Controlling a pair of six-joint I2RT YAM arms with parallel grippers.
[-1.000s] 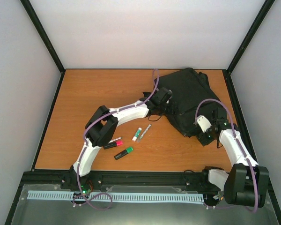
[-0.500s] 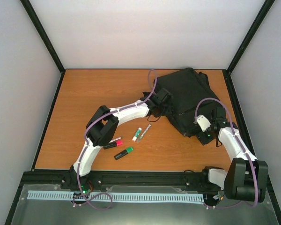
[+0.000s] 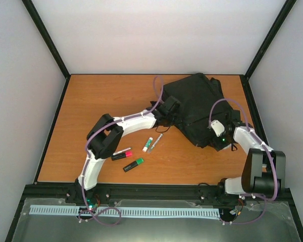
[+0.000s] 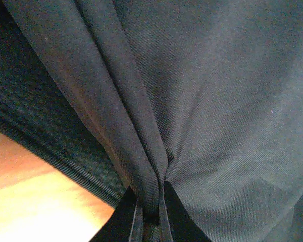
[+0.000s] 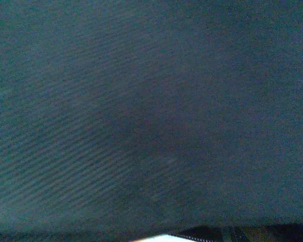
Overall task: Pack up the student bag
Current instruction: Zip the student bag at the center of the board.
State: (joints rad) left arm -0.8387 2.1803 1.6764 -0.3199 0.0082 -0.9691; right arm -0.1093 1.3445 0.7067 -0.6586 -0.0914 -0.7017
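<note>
The student bag [image 3: 197, 103], a large black fabric backpack, lies at the back right of the wooden table [image 3: 101, 101]. My left gripper [image 3: 172, 117] is at the bag's left edge. In the left wrist view it [image 4: 151, 212] is shut on a pinched fold of the bag's fabric [image 4: 217, 101], which rises in pleats from between the fingers. My right gripper [image 3: 223, 138] presses against the bag's near right corner. The right wrist view is filled with dark fabric [image 5: 151, 101], and its fingers are hidden.
Loose on the table in front of the bag lie a pink highlighter [image 3: 122, 154], a green highlighter [image 3: 133, 164], a white glue stick with a green label [image 3: 148, 144] and a thin silver pen [image 3: 155, 141]. Black frame posts and white walls enclose the table.
My left gripper has closed on the bag's fabric and drawn slightly left, and the bag has shifted with it. My right arm has moved in closer to the bag's corner.
</note>
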